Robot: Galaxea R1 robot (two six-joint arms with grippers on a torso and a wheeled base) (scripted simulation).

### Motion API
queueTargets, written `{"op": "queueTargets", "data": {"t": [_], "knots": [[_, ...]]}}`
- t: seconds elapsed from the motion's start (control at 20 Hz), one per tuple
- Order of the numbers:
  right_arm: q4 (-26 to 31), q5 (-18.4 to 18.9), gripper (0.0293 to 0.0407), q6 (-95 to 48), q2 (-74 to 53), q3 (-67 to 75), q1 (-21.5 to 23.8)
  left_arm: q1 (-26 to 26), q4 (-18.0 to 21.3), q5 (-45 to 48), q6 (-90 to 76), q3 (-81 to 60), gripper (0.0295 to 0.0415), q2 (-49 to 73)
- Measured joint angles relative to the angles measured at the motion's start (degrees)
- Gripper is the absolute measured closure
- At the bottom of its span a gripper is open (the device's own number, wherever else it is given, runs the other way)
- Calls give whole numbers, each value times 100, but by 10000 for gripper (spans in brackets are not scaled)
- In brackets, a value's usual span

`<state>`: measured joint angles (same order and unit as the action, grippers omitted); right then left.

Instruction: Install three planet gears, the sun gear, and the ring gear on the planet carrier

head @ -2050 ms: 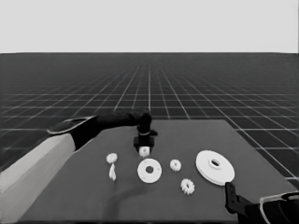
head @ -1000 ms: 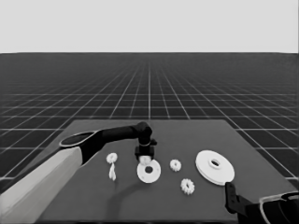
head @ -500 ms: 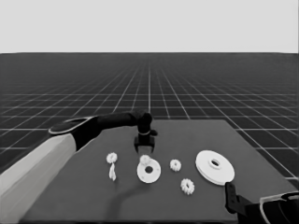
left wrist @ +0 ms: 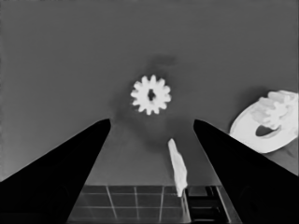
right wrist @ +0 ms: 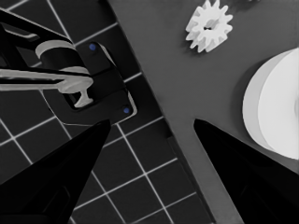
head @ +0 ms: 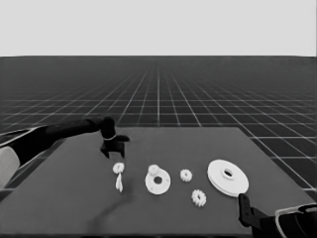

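Note:
My left gripper (head: 113, 150) hangs open and empty over the table's left part, just behind a small toothed gear (head: 118, 168). In the left wrist view that gear (left wrist: 150, 94) lies just past the open fingers' tips (left wrist: 152, 122). A thin white piece (head: 119, 184) lies right in front of the gear. The smaller round part (head: 159, 183) sits mid-table with one gear (head: 154, 170) resting on its rear left rim. Two more gears (head: 185, 174) (head: 198, 197) lie loose to its right. The larger round part (head: 228, 177) lies at the right. My right gripper (head: 243, 204) waits open at the lower right corner.
The right wrist view shows the table's edge, the near loose gear (right wrist: 209, 31) and the larger round part's edge (right wrist: 275, 109). Dark machinery with blue lights (right wrist: 88, 79) sits past the table edge over the floor grid.
The left gripper brought a gear down onto the smaller round part, let it go there, rose, and moved left to hang behind the left-hand gear. The right arm stayed parked.

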<state>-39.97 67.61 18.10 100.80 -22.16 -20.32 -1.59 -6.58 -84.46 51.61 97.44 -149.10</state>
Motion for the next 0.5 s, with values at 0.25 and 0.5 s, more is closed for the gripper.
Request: {"op": "queueTargets", "data": {"t": [0.25,0.5], "knots": [[0,0,315,0,0,0,0,961,-667,691,-360,805,326,-336],[0,0,315,0,0,0,0,1010,-700,745,-398,892,326,-372]]}}
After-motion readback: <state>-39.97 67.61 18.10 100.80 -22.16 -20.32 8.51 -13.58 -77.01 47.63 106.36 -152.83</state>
